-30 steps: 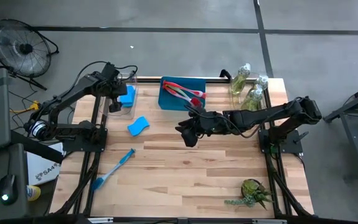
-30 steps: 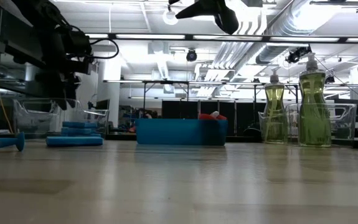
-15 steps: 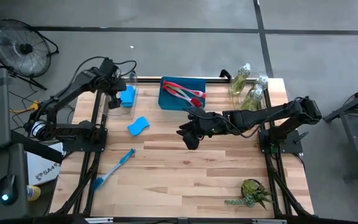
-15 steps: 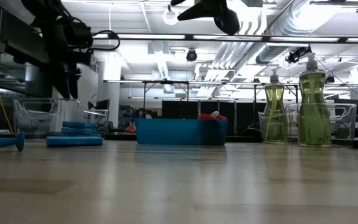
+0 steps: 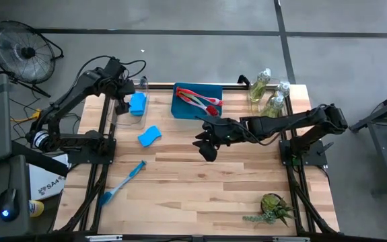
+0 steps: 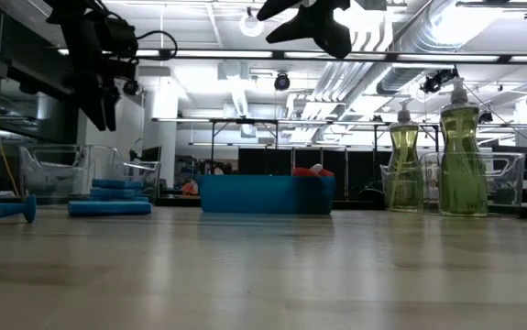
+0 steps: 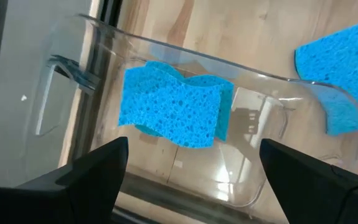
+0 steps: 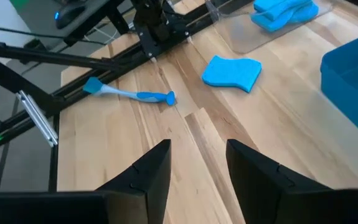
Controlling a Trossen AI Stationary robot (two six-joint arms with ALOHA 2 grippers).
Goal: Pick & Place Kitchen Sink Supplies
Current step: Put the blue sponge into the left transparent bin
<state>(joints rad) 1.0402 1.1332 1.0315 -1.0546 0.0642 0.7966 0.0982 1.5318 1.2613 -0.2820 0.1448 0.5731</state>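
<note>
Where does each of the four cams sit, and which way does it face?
High: overhead, straight down on the table; both arms show.
Low: table height, level toward the blue tray and bottles; both arms hang in from above.
Left wrist: above the clear bin holding sponges; open left gripper at the frame's bottom.
Right wrist: over mid-table toward the blue brush and loose sponge; right gripper, empty.
Shared: that loose sponge shows in high and both wrist views.
</note>
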